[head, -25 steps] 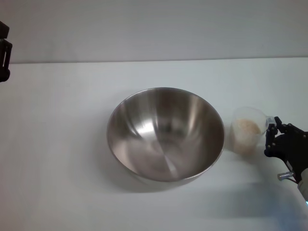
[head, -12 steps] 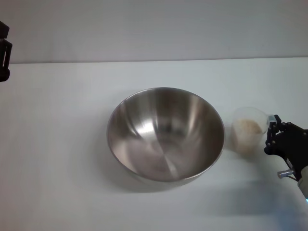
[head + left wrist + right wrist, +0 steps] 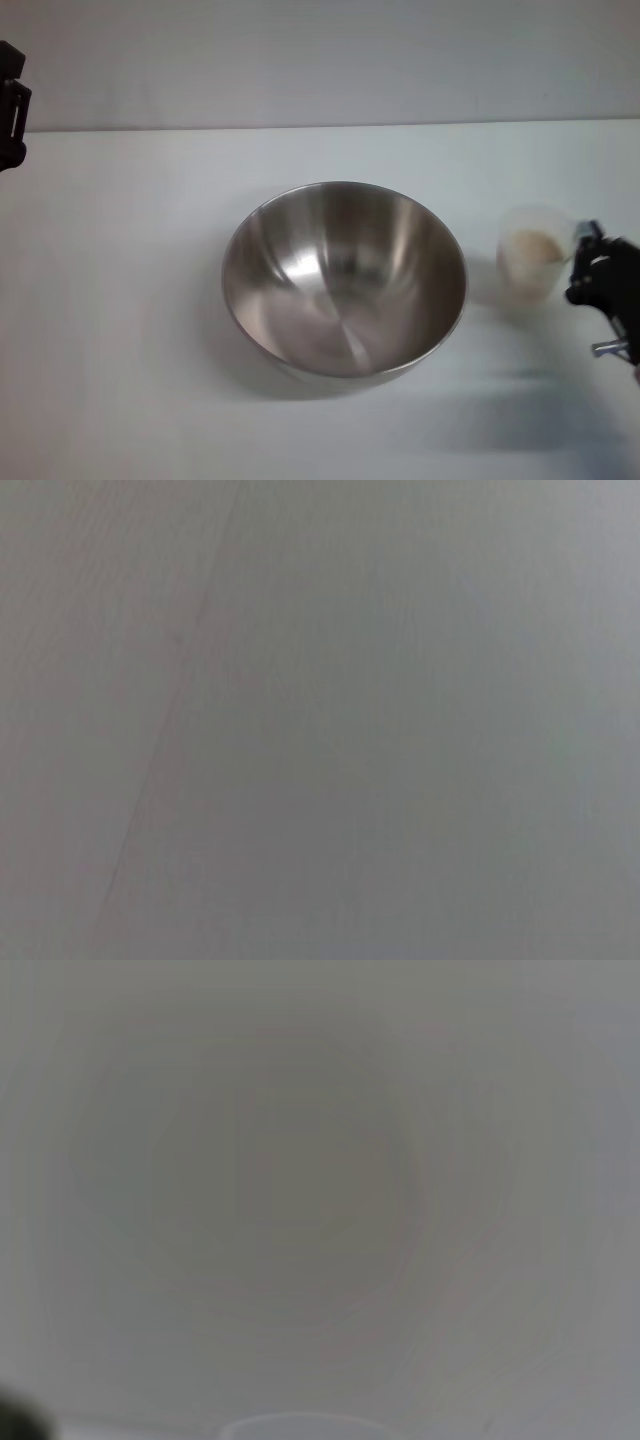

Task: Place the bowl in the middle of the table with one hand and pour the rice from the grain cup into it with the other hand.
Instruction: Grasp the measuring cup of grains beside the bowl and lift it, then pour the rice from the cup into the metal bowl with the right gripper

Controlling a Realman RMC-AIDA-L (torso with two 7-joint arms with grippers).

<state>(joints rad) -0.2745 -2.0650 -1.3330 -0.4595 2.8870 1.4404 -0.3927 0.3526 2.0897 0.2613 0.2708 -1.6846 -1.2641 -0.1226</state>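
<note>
The steel bowl (image 3: 343, 275) stands empty in the middle of the white table (image 3: 120, 300). To its right, apart from it, is the clear grain cup (image 3: 533, 268) with pale rice (image 3: 533, 246) in it. My right gripper (image 3: 584, 252) is at the cup's right side and is shut on its handle; the cup stays upright and looks slightly raised off the table. My left gripper (image 3: 10, 108) is parked at the far left edge, away from everything. The wrist views show mostly blurred pale surfaces, with a cup rim at the bottom edge of the right one.
The table's far edge (image 3: 320, 127) meets a plain grey wall. White tabletop lies on every side of the bowl.
The grain cup has moved to the right and a little up together with my right gripper, so the gap to the bowl has widened. The bowl and my left arm have not moved.
</note>
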